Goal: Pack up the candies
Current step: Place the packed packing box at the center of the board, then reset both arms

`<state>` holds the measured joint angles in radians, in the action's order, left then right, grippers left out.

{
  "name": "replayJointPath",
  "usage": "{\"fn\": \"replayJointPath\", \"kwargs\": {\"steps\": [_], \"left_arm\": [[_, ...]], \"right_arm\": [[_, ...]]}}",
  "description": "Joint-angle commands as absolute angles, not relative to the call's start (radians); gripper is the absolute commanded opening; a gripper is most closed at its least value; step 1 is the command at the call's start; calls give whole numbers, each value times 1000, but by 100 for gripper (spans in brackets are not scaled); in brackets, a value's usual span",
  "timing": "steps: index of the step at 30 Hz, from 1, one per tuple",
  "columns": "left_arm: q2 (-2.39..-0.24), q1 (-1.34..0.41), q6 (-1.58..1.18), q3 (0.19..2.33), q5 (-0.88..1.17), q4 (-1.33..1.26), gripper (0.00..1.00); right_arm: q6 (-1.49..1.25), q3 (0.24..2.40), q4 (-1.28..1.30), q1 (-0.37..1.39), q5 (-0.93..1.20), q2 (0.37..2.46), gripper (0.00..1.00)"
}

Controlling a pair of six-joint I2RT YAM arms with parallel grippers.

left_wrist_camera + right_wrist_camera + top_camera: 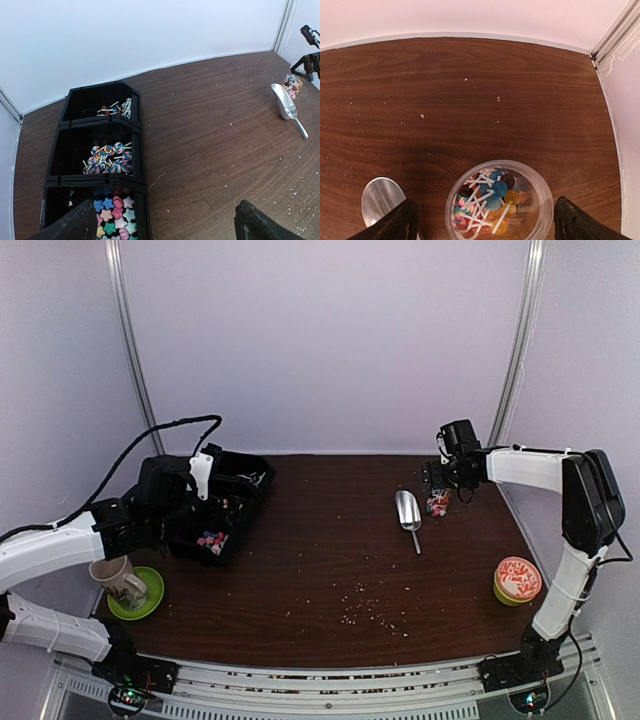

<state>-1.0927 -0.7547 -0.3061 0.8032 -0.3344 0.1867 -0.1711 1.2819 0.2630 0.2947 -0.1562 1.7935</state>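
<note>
Where the desk (320, 540) reaches its far left, 1 black tray (95, 178) of 3 compartments holds candies (107, 157): sticks far, swirls middle, stars near.
Left end effector (165, 225): open, above the tray's near end.
Far right: 1 clear cup (545, 195) with more candies, metal scoop (407, 510) just left of it.
Right end effector (482, 222): open, 1 finger on either side of the cup.

Dark brown wood-grain tabletop (320, 540), black three-compartment plastic tray (100, 125), star-shaped candies (115, 215) in blue, pink, green and yellow, rainbow-swirl lollipops (107, 160) on white sticks, clear plastic cup (542, 197), round-headed lollipops (496, 189) in blue, yellow and brown, silver metal scoop (408, 510), lime-green saucer (150, 602), orange round lid (517, 578) with white floral pattern.
</note>
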Motion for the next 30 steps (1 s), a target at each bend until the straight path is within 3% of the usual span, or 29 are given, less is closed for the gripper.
{"fn": "replayJointPath", "kwargs": {"steps": [1,12,22,30], "left_arm": [[-1078,-743,-337,790,-354,205,98],[-998,-740,-333,772,-401,230,98],[-927,-738,-342,753,-404,257,98],[-839,-738,-349,696,-416,285,98]], "right_arm": [[-178,1268,263,288,-168,1740,100],[-181,1185,324,355,-181,1470,100],[-119,1039,334,644,-257,1186,99],[-117,860,308,731,-120,931,100]]}}
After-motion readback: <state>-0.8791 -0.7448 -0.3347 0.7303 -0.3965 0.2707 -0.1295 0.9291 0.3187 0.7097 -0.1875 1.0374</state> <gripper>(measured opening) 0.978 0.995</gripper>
